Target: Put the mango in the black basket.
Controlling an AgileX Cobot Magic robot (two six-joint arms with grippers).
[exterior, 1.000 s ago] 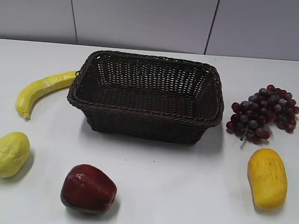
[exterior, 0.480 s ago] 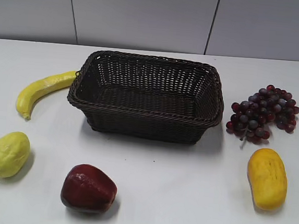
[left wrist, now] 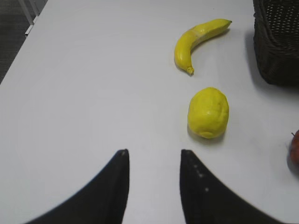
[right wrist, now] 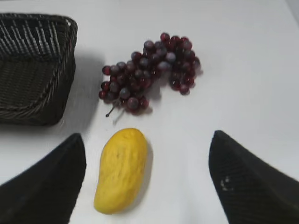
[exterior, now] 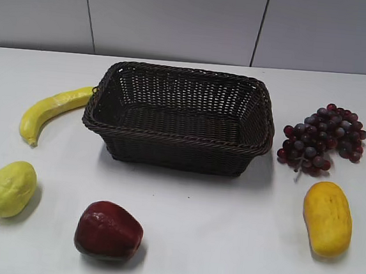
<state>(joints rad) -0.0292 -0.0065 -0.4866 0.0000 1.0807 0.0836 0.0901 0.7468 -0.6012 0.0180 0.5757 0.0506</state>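
Observation:
The orange-yellow mango (exterior: 327,218) lies on the white table at the front right. In the right wrist view it (right wrist: 121,169) lies between the two fingers of my right gripper (right wrist: 147,135), nearer the left finger; the gripper is wide open and empty above it. The black basket (exterior: 179,116) stands empty at the table's middle; its corner shows in the right wrist view (right wrist: 35,70) and in the left wrist view (left wrist: 278,42). My left gripper (left wrist: 153,151) is open and empty over bare table, short of the lemon. Neither gripper shows in the exterior view.
A bunch of dark red grapes (exterior: 322,138) lies behind the mango, right of the basket. A banana (exterior: 50,111) lies left of the basket, a lemon (exterior: 9,188) at the front left, a dark red apple (exterior: 107,230) in front.

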